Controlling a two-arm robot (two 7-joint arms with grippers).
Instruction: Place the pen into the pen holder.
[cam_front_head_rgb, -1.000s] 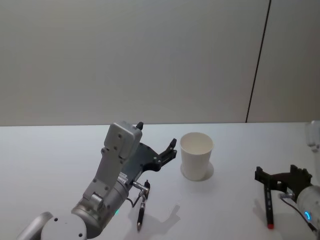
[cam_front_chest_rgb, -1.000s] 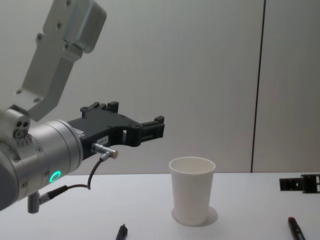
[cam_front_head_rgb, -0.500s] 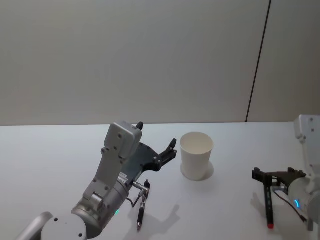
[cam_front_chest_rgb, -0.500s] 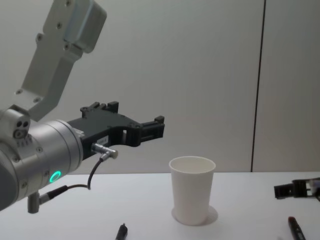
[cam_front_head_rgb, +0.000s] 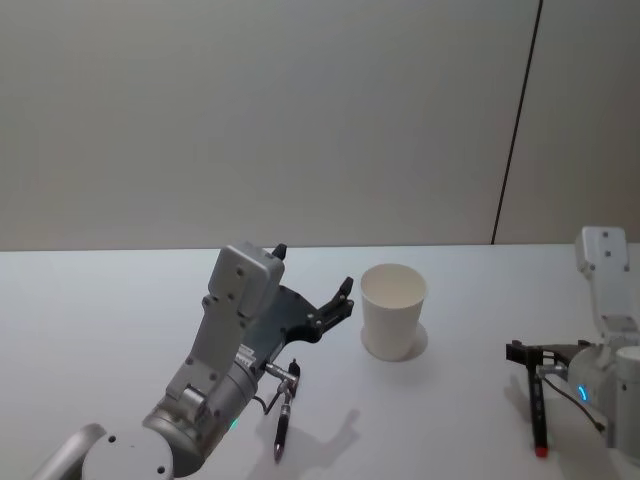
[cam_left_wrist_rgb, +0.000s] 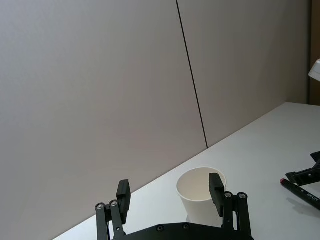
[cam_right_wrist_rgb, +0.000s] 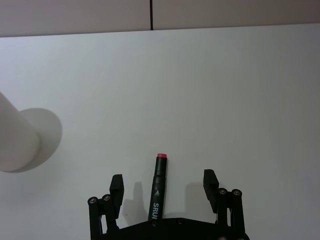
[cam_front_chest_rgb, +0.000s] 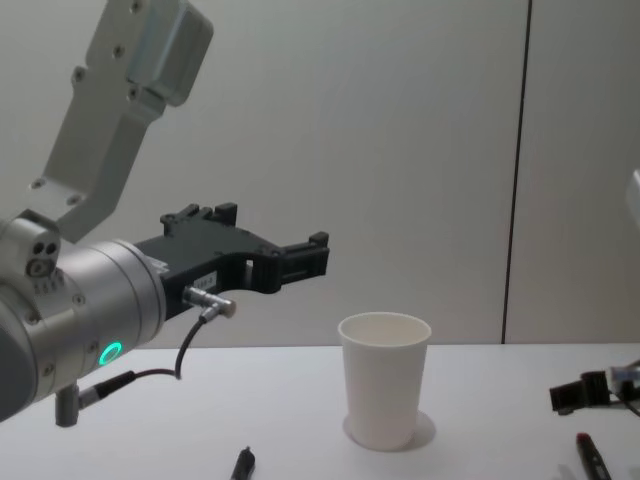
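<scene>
"Starting on the right: where is the right gripper?"

"Low over the white table, well to the right of the pen holder. Its fingers are spread wide, one on each side of the red-tipped pen, and neither touches it. The pen lies flat on the table with its red end pointing away from the gripper."

"Are the fingers down on the table?"

"Hard to say. From the chest view the gripper looks just above the surface, but I can't tell whether it touches."

"And the holder?"

"It stands upright, mouth open, near the middle of the table, well apart from the pen."

"What about the left arm?"

"It is raised above the table, to the left of the cup. The left gripper is also open, holding nothing and pointing towards the cup. A second, dark pen lies on the table below that arm."
</scene>
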